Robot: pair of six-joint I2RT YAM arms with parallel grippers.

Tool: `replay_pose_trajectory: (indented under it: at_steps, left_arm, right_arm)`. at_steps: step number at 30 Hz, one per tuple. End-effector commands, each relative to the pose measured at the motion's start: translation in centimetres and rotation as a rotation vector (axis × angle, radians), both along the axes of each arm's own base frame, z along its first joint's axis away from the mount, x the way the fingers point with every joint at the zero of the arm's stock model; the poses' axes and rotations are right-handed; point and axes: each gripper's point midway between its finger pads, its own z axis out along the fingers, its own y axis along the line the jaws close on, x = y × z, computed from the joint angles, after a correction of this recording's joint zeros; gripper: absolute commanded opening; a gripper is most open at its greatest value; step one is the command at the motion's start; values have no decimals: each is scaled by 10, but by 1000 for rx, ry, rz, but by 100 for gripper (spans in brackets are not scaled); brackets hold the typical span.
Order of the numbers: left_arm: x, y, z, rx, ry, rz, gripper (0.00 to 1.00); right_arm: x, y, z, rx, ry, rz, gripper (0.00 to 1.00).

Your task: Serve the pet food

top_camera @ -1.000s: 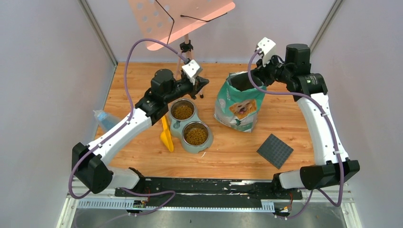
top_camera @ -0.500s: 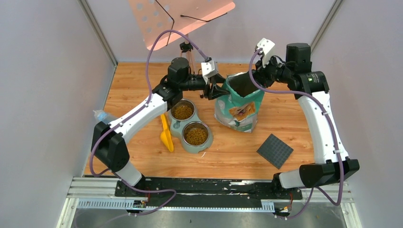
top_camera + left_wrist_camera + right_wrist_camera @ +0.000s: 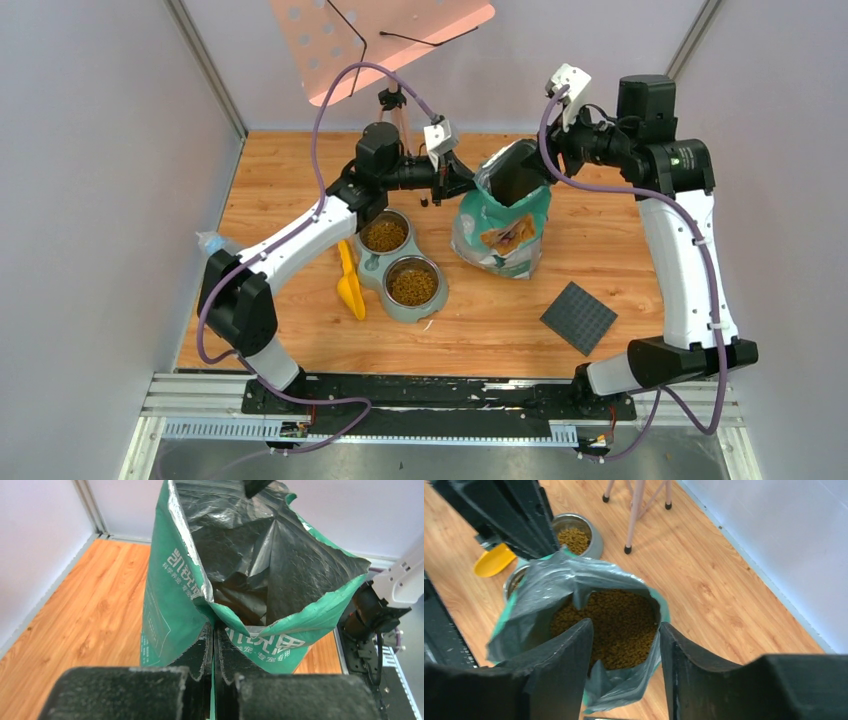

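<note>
The pet food is a brown kibble heap inside the open teal-green bag, which stands mid-table. More kibble fills the two bowls to its left. My left gripper is shut on the bag's left rim. In the left wrist view the green edge is pinched flat in the left gripper. My right gripper hangs open over the bag's right rim. In the right wrist view the right gripper stands wide, with the liner slack between its fingers.
A yellow scoop lies left of the double bowl stand. A dark grey square mat sits at the front right. A pink music stand rises at the back, and a plastic bottle lies by the left wall.
My left arm swung right from above the bowls, opened, and shut on the bag's left rim. My right gripper let go of the right rim, opened and rose slightly.
</note>
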Motion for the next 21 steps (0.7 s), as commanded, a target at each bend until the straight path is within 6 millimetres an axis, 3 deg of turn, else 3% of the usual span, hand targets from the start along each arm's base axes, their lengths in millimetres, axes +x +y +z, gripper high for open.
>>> replay_pose_trajectory:
  at_steps: [1, 7, 14, 18, 21]
  left_arm:
    - [5, 9, 28, -74, 14, 125, 0]
    - [19, 13, 16, -71, 76, 221, 0]
    - [40, 9, 10, -92, 148, 304, 0]
    - [43, 9, 11, -102, 150, 313, 0]
    - [42, 9, 11, -98, 143, 308, 0]
  right_arm:
    - [-39, 4, 24, 75, 37, 43, 54]
    - [-66, -9, 14, 94, 67, 18, 65]
    - [-81, -18, -1, 81, 85, 15, 73]
    - [-79, -24, -22, 42, 101, -3, 73]
    - [-67, -29, -32, 18, 81, -34, 72]
